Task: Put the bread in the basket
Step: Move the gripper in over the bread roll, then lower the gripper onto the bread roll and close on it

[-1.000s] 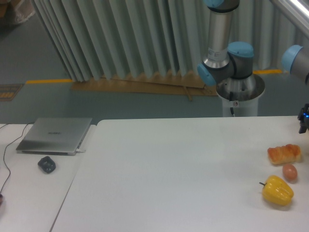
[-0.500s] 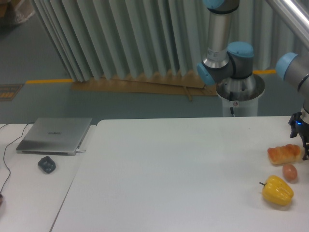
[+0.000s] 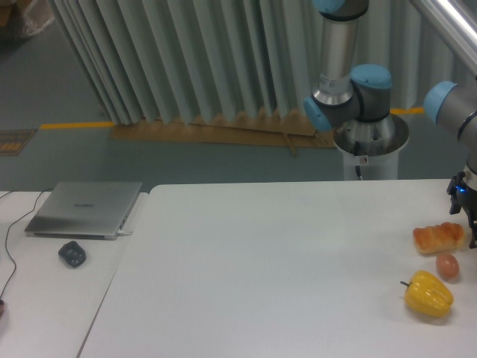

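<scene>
The bread (image 3: pixel 439 237), a golden-brown ridged roll, lies on the white table (image 3: pixel 283 268) near its right edge. My gripper (image 3: pixel 469 226) hangs at the frame's right border, just above and beside the roll's right end. It is dark with a small blue light and is partly cut off by the border. One dark finger reaches down next to the bread's end, and how the jaws stand does not show. The basket is out of view.
A small brownish egg (image 3: pixel 447 265) and a yellow bell pepper (image 3: pixel 428 293) lie just in front of the bread. A closed laptop (image 3: pixel 86 209) and a dark mouse (image 3: pixel 72 254) sit on the left table. The arm's base (image 3: pixel 370 142) stands behind the table.
The gripper has come in from the right edge, moving left and down to the bread's right end. The bread, egg and pepper have not moved.
</scene>
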You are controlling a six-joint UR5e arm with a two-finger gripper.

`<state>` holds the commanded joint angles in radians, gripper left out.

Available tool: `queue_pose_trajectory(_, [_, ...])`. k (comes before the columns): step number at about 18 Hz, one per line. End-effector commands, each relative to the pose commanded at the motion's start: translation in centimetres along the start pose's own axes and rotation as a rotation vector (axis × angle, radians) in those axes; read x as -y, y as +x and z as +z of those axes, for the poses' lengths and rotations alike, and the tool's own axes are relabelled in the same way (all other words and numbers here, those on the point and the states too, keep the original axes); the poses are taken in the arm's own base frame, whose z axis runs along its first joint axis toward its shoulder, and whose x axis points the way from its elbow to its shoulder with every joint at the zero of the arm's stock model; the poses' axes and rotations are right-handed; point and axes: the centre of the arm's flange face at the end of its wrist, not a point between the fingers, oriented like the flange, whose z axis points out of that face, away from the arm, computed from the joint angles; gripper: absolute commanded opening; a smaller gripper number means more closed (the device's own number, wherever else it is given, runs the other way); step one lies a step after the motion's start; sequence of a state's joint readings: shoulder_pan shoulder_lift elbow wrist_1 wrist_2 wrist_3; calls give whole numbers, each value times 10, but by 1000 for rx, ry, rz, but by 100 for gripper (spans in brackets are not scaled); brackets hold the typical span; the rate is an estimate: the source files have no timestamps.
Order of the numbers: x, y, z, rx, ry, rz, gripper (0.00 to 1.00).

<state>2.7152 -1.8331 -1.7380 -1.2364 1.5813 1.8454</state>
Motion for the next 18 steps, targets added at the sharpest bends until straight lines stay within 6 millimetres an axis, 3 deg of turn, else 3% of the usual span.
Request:
queue_pose_trajectory(4, [-1, 2, 6, -30, -11, -6, 100])
queue_pose_trajectory(11, [22, 9, 30, -68, 4, -1, 100])
queue_pose_trajectory(18, [24, 10, 27, -51, 17, 8, 100])
